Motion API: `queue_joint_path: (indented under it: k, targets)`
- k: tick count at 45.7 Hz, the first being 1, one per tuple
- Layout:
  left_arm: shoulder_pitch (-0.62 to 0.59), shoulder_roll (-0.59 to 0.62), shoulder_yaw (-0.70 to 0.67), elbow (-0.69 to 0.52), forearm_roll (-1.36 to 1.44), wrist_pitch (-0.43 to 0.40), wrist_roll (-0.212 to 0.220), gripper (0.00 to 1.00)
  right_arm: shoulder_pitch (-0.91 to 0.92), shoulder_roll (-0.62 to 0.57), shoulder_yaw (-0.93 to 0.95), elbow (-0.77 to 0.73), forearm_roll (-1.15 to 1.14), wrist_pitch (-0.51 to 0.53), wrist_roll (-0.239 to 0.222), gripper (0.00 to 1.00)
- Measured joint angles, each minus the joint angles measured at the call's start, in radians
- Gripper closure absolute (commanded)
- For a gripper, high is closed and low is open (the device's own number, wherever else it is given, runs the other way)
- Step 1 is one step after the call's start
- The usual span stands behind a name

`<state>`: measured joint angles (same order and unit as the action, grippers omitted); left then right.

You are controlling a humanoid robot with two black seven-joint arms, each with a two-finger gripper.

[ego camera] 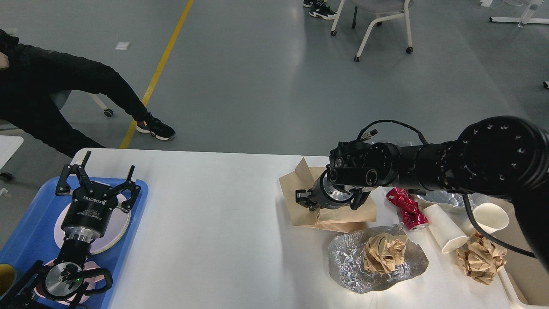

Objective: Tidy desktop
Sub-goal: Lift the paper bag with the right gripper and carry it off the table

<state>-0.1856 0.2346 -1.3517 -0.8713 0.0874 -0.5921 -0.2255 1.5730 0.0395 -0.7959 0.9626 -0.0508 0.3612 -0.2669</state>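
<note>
Left gripper [95,183] at 8 o'clock, fingers spread wide, empty, over white plate [112,234] in blue tray [30,227]. Desktop [214,240] fills lower view. Foil sheet [343,266] with crumpled paper ball [383,253] at 5 o'clock. Right gripper [305,199] near centre, over brown paper bag [296,206]; jaw gap unreadable, grip on bag unclear.

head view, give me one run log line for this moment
left pincer: open, over blue tray | right pincer: state unclear, at brown paper bag | desktop: foil, crumpled paper, cups remain
</note>
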Motion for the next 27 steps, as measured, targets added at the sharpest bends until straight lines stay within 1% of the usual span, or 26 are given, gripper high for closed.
queue_joint_path:
  k: [11, 19, 24, 27]
  targets:
    - [0.0, 0.0, 0.0, 0.0, 0.0, 0.0, 0.001, 0.04, 0.214, -0.113, -0.006, 0.107, 0.07, 0.121, -0.002, 1.0]
    - [0.0, 0.0, 0.0, 0.0, 0.0, 0.0, 0.001, 0.04, 0.398, -0.201, -0.02, 0.168, 0.142, 0.252, -0.002, 1.0]
    - [0.0, 0.001, 0.0, 0.0, 0.0, 0.0, 0.0, 0.04, 0.516, -0.235, -0.104, 0.209, 0.198, 0.321, 0.0, 1.0]
    - [0.0, 0.001, 0.0, 0.0, 0.0, 0.0, 0.0, 0.04, 0.576, -0.239, -0.175, 0.236, 0.232, 0.361, 0.009, 1.0]
